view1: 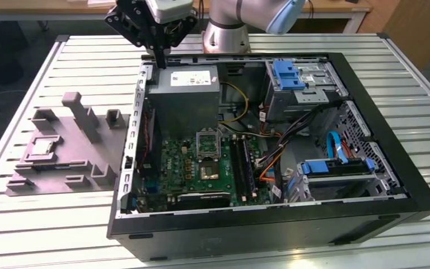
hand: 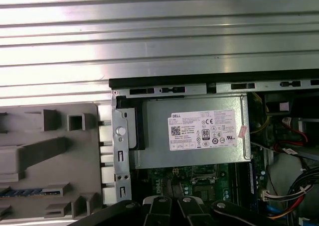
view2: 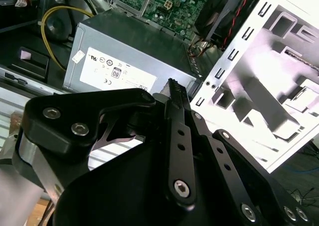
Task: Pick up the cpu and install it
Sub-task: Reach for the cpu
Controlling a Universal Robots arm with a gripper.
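While its black fingers [view2: 178,136] press together, the tool [view1: 157,55] hovers by the boxy grey power supply [view1: 187,95].

Exterior view: camera high, off arm, facing obliquely down across desk [view1: 43,224]. Takes in whole open computer case [view1: 275,230], grey tray [view1: 54,168] beside it, arm base [view1: 226,36] at far side.
First wrist view: looks straight down from above onto power supply [hand: 192,136], case rim, grey tray, desk slats.
Second wrist view: close behind pincer [view2: 175,84], sighting along its links, tilted toward power supply and motherboard [view2: 169,2].
Shared by all three: power supply, grey tray, case edge.
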